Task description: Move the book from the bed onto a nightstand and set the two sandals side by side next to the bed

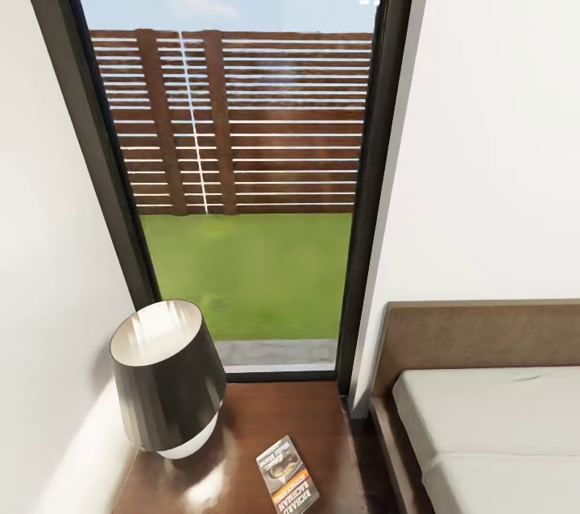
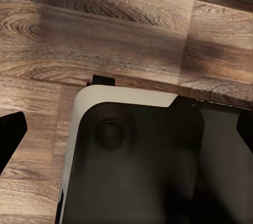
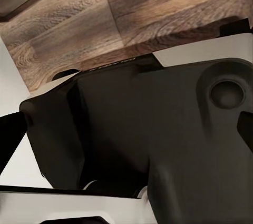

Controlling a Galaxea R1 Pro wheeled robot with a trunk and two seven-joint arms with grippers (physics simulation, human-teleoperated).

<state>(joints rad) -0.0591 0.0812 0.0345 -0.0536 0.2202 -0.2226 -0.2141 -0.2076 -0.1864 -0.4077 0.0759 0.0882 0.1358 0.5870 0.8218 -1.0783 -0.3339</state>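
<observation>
The book, a thin paperback with an orange band and black lettering, lies flat on the glossy dark-brown nightstand low in the head view. To its right stands the bed, with a brown headboard and an off-white mattress. The blue sandals are out of view. In the left wrist view my left gripper is open, its dark fingertips spread over my own base and the wood floor. My right gripper is open too, with nothing between its fingers.
A dark-shaded lamp stands on the nightstand's left part, close to the book. Behind it a tall dark-framed window shows grass and a slatted fence. White walls close in on both sides. A narrow gap separates nightstand and bed frame.
</observation>
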